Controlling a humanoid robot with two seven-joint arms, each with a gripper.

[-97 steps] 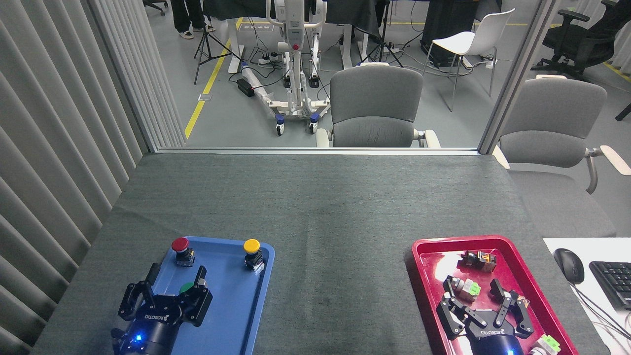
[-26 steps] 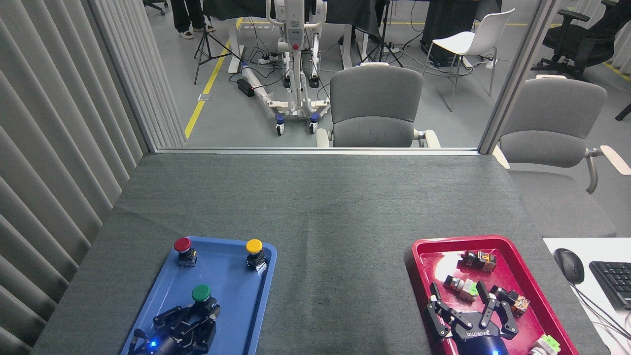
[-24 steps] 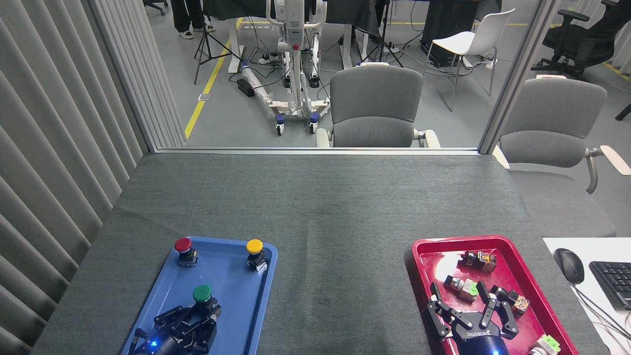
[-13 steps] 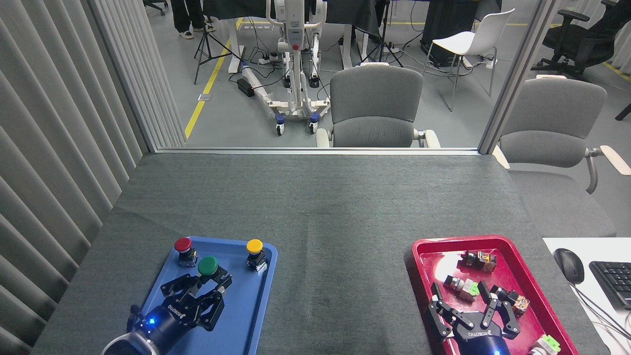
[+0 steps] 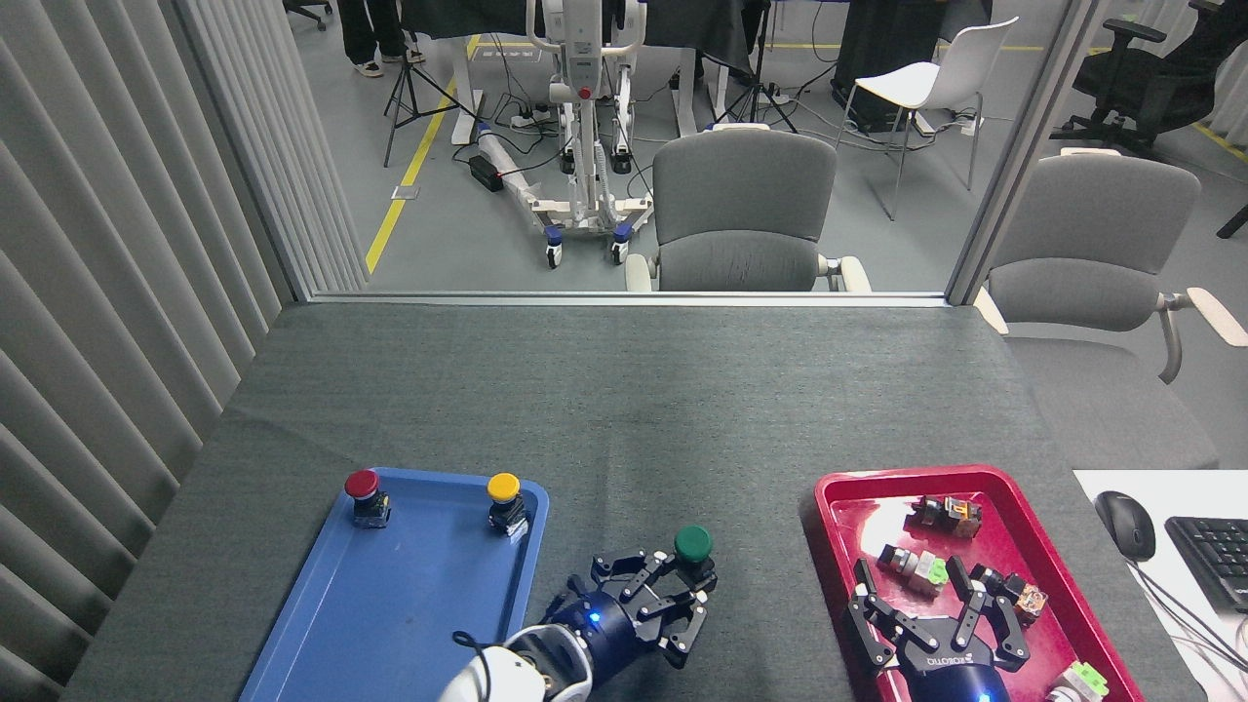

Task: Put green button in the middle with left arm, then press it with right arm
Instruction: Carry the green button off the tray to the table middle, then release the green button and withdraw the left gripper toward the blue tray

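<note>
Green button [image 5: 693, 544] sits clamped at the left end effector [image 5: 682, 585] tips, over grey cloth

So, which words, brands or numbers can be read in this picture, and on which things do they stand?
"ROBOTIQ", upside down in this view: white letters on the body of the right gripper.
Left gripper, holding the green button: no lettering shows.
Floor marking behind the glass: too small and blurred to read.
Keyboard: key legends too small to read.

bare cloth [image 5: 624, 409] lies open between both trays.
</note>
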